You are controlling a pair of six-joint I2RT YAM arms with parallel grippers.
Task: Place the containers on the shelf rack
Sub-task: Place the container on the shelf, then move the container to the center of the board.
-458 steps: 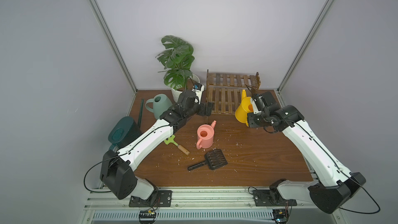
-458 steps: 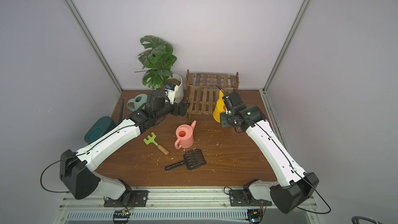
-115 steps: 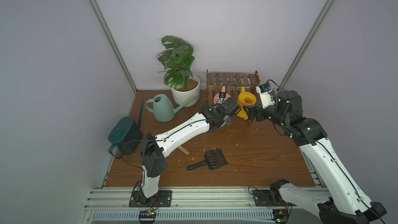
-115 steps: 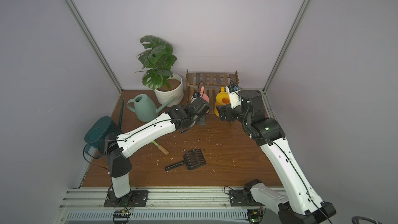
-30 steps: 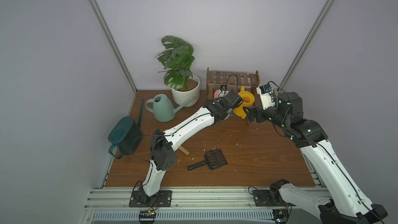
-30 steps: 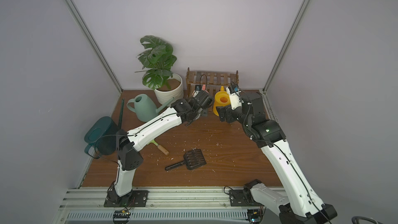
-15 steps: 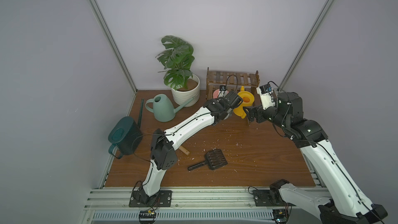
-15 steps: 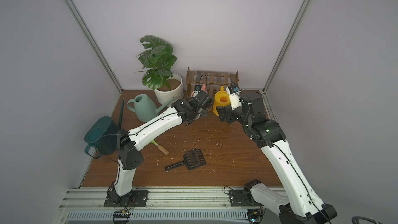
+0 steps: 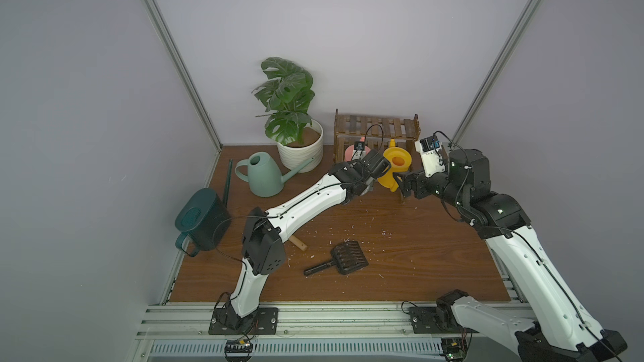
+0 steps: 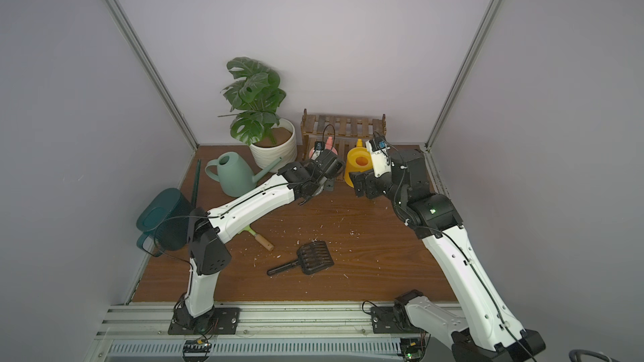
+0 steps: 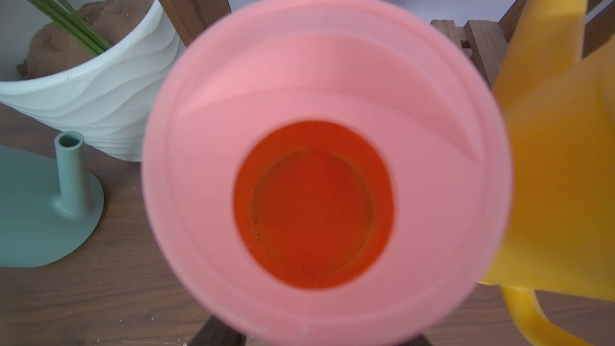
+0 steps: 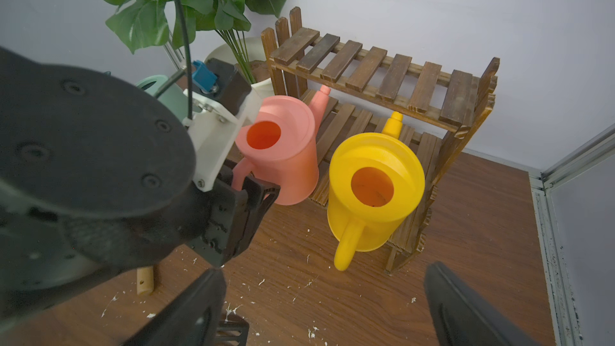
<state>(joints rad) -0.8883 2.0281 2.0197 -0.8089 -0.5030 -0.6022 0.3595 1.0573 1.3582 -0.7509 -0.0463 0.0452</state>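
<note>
Shelf rack [image 12: 366, 64] holds pink can [image 12: 283, 148] and yellow can [image 12: 376, 194], sage-green can [image 9: 261, 175] and teal can [image 9: 202, 221] wait; my right gripper [image 12: 324, 274] gapes empty, left gripper [image 12: 248, 188] unclear

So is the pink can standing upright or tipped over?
Upright. The pink can stands on the lower shelf of the rack, with its filling hole facing up and its spout pointing upward.

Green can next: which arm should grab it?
Left, probably. The green can sits on that arm's side, nearer the left hand; the right hand is by the yellow can, farther off.
</note>
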